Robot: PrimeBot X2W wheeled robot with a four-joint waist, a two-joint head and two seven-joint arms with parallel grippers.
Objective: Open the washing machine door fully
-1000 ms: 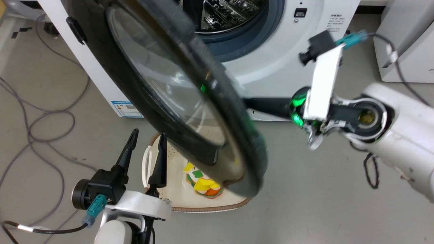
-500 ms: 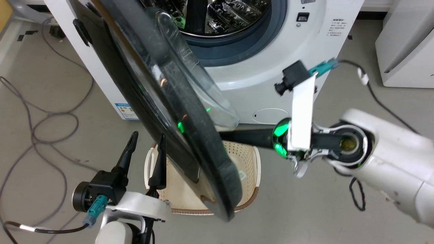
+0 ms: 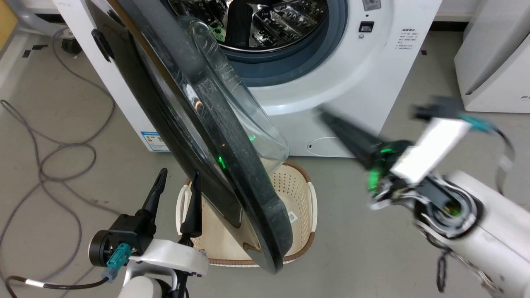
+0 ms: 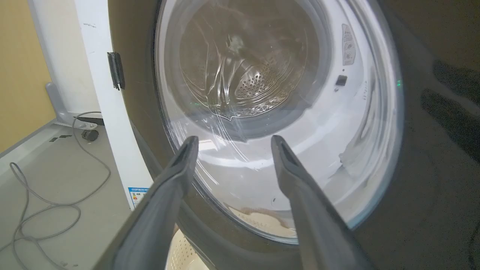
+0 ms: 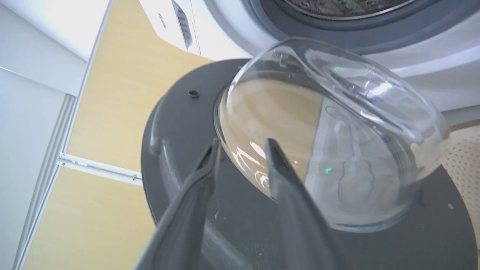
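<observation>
Glossy black round washing machine door [image 3: 244, 174] stands part-open. The right gripper [image 5: 243, 144], fingers apart and empty, is drawing away rightward from its dark rim and the clear glass bowl [image 5: 337, 150].

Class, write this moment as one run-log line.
washing machine door: open | left gripper: open, empty | right gripper: open, empty, clear of door

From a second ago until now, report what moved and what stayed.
The washing machine door swung wider open, toward the robot's left. The right gripper, earlier at its inner side, drew back rightward, clear of it. The left gripper and basket stayed put.
</observation>
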